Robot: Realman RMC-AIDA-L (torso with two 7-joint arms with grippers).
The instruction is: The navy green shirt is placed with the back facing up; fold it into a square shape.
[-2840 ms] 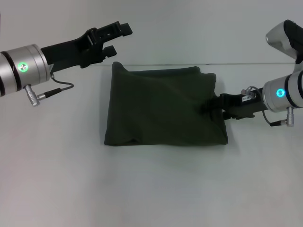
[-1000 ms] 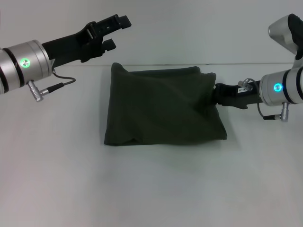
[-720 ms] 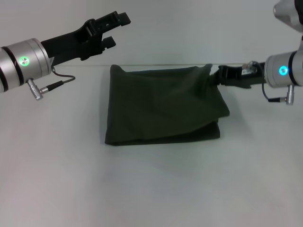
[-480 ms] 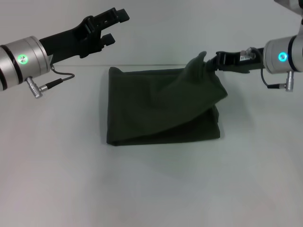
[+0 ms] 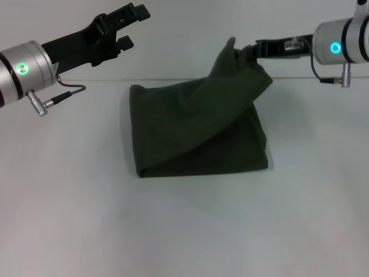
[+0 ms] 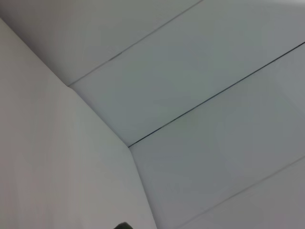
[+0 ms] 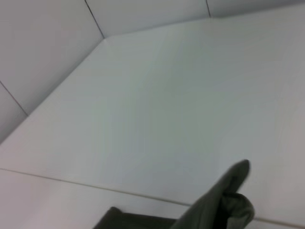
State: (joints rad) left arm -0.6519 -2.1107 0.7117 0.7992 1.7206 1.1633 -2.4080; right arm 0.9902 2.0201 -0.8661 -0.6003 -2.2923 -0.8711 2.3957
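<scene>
Both claws show only overhead: right claw (image 5: 252, 49) apparently clamps shirt (image 5: 199, 130); left claw (image 5: 128, 26) apart.

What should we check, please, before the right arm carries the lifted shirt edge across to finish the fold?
1. Right gripper shut on the shirt edge: ok, the pinched cloth peaks above the table.
2. Only the top layer lifted: cannot tell; a lower layer lies flat at the near right corner, but the count is hidden.
3. Rest of the shirt anchored on the table: ok, the left and near edges lie flat.
4. Left gripper out of the path: ok, open, raised beyond the shirt's far left corner.
5. Landing area visible: ok in the head view.
</scene>
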